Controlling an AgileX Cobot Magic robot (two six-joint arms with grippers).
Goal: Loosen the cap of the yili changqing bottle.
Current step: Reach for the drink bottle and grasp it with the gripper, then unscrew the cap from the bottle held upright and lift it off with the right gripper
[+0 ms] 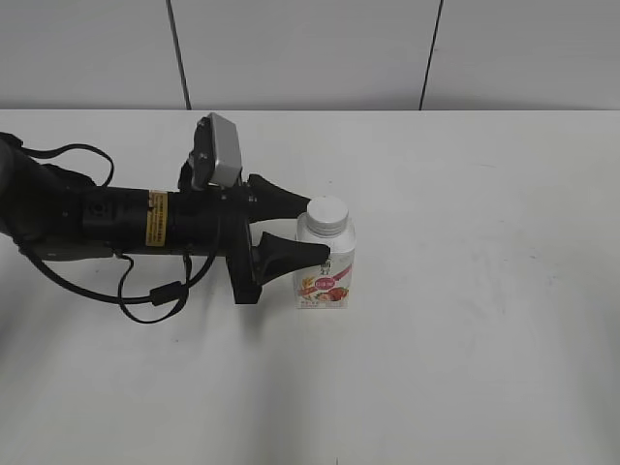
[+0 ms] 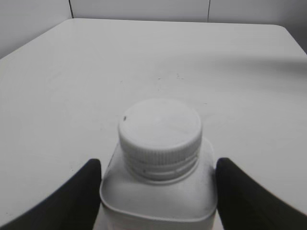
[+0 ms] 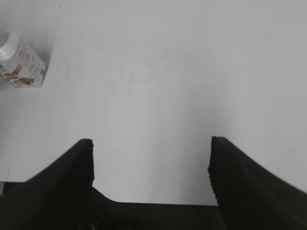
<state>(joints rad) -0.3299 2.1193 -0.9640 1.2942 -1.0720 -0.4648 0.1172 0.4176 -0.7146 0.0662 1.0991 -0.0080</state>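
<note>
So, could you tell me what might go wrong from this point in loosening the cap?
1. The left gripper brackets the bottle at its shoulder, just below the cap. If the grip is loose, the bottle may spin with the cap.
2. The right gripper is open and far from the bottle, so it has a long approach; a misaligned descent could tip the small bottle.

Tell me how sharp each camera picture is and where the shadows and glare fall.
Exterior view: evenly lit and sharp, with a soft shadow under the arm, left of the bottle. Left wrist view: the cap is fairly crisp, the bottle's shoulder and the dark jaws soft, with a dim band across the far table. Right wrist view: bright, washed-out tabletop, faint shadow beside the bottle.
</note>
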